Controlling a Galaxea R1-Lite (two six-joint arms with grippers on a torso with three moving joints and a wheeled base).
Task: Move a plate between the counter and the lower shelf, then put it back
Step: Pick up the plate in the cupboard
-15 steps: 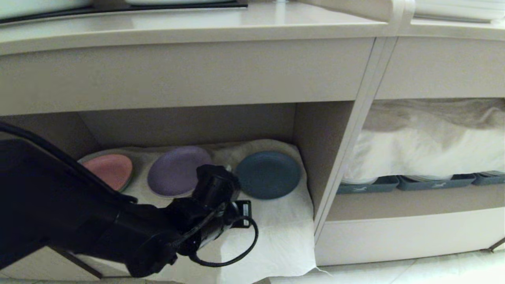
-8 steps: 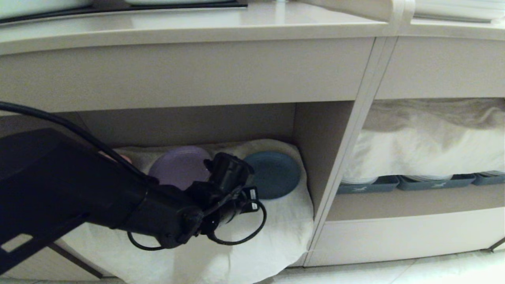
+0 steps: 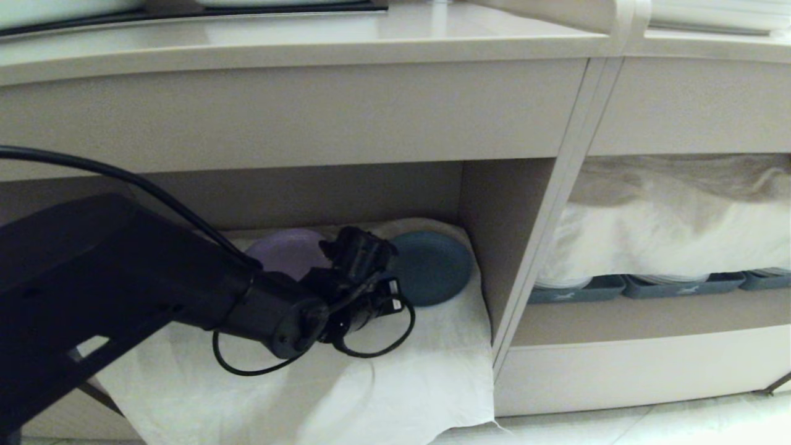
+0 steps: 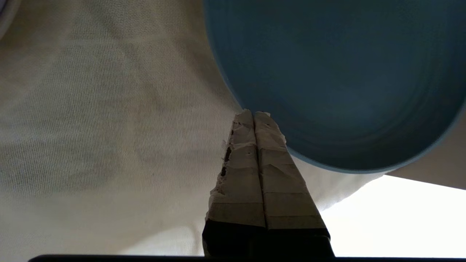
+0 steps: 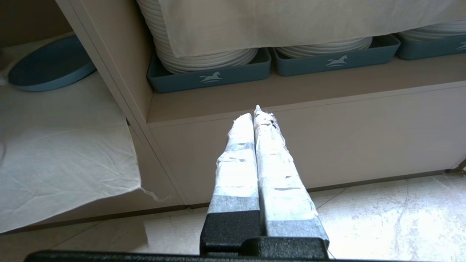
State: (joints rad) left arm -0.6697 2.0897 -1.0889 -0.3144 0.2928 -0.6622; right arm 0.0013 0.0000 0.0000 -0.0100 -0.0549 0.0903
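Blue matte plate point(image 3: 432, 267) lies flat on the white cloth point(image 3: 395, 377) lining the lower shelf point(image 3: 503, 228), toward the back right corner of that shelf, just beside the right side wall. A purple plate point(image 3: 281, 252) sits on the same cloth nearer the middle, partly hidden by the left arm. Table point(image 3: 296, 43) runs overhead w/ nothing blue on it in view.

Left gripper point(image 4: 254, 113) is inside the shelf, fingers pressed together w/ no gap, tips right at the near rim of the plate; contact vs just short I can't tell. It holds nothing. Right gripper point(image 5: 256, 112) hangs parked outside the cabinet, fingers also together, in front of the neighbouring compartment w/ grey-blue trays point(image 5: 209, 78) of white plates.

Risks, as I judge them: w/ fingers together there's no way to take the rim, so pushing fwd would prob. just shove the plate toward the back wall or bunch the loose cloth under it. The rim looks shallow and the plate lies flat on soft fabric, so a finger may snag cloth instead of getting under the edge. Low ceiling of the shelf leaves little room for the lift-out; a tilted plate could clip the table's front panel.
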